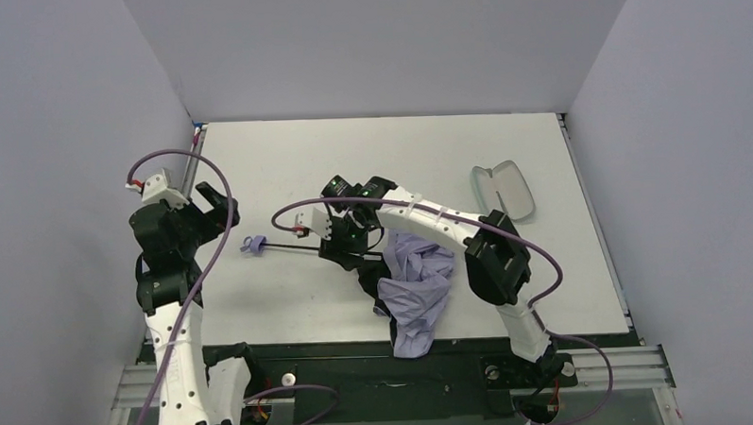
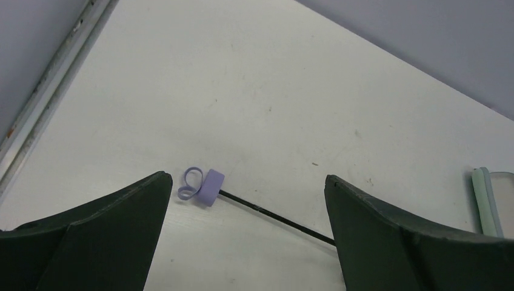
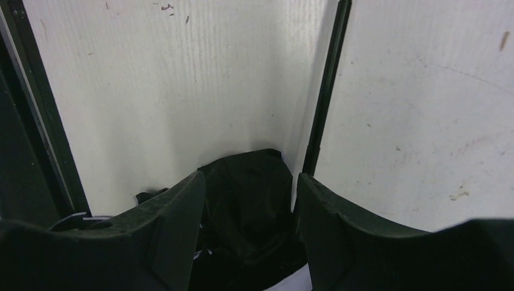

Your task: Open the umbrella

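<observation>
Seen from overhead, the umbrella (image 1: 415,289) lies mid-frame on the white table (image 1: 352,157). Its lavender canopy is crumpled toward the lower edge, and its thin black shaft (image 1: 289,246) runs left to a small lavender knob handle (image 1: 254,244). The right gripper (image 3: 248,177) has its open fingers astride the umbrella's black fabric beside the shaft. The left gripper (image 2: 246,180), fingers spread wide and holding nothing, hangs over the handle, with a pale green case (image 1: 504,189) at upper right.

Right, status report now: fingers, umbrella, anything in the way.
Left fingers open wide above handle, no contact. Right fingers straddling black fabric, grip unconfirmed. Umbrella unopened, lying crumpled. Green case far right, not in the way.
</observation>
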Robot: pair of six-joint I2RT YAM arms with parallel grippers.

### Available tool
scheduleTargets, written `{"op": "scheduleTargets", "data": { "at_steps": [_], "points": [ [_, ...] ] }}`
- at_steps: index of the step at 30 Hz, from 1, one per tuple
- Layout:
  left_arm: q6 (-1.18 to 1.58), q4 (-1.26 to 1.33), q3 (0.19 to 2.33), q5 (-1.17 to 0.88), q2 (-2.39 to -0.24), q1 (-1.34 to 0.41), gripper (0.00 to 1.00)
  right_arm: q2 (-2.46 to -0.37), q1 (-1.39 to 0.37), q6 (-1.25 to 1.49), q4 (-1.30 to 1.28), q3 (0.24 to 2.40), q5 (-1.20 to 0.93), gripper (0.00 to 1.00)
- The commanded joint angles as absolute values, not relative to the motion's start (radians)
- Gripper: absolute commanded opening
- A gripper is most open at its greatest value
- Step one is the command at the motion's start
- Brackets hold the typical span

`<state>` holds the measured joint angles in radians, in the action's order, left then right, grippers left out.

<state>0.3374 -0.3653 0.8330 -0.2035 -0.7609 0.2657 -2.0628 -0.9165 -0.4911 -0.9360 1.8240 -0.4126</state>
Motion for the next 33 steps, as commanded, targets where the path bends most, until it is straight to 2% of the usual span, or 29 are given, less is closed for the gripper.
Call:
{"op": "scheduleTargets", "data": {
  "at_steps": [1, 10, 16, 18, 20, 22, 23, 25, 30, 33],
  "points": [
    [0.405, -0.420, 0.862, -0.268, -0.775, 0.307, 0.97, -2.104, -0.931, -0.535, -0.943, 1.898, -0.349, 0.53],
    [0.371, -0.376, 0.834, -0.299, -0.727, 0.307, 0.97, -2.222, -0.951, -0.549, -0.894, 1.921, -0.212, 0.51],
    [0.369, -0.357, 0.834, -0.277, -0.710, 0.308, 0.97, -2.269, -0.959, -0.532, -0.862, 1.922, -0.151, 0.44],
    [0.388, -0.384, 0.849, -0.223, -0.719, 0.307, 0.97, -2.276, -0.961, -0.514, -0.839, 1.912, -0.127, 0.37],
    [0.394, -0.415, 0.881, -0.201, -0.742, 0.308, 0.97, -2.274, -0.961, -0.508, -0.823, 1.904, -0.122, 0.27],
    [0.401, -0.421, 0.911, -0.200, -0.767, 0.308, 0.97, -2.250, -0.960, -0.496, -0.802, 1.904, -0.135, 0.07],
    [0.400, -0.403, 0.925, -0.208, -0.781, 0.308, 0.97, -2.220, -0.959, -0.477, -0.789, 1.903, -0.150, 0.02],
    [0.395, -0.352, 0.944, -0.221, -0.799, 0.309, 0.97, -2.143, -0.944, -0.410, -0.704, 1.875, -0.173, 0.00],
    [0.378, -0.249, 1.001, -0.249, -0.867, 0.308, 0.97, -1.877, -0.843, -0.117, -0.229, 1.704, -0.255, 0.00],
    [0.371, -0.197, 1.038, -0.287, -0.909, 0.309, 0.97, -1.795, -0.786, 0.057, -0.066, 1.644, -0.314, 0.00]
  ]
}}
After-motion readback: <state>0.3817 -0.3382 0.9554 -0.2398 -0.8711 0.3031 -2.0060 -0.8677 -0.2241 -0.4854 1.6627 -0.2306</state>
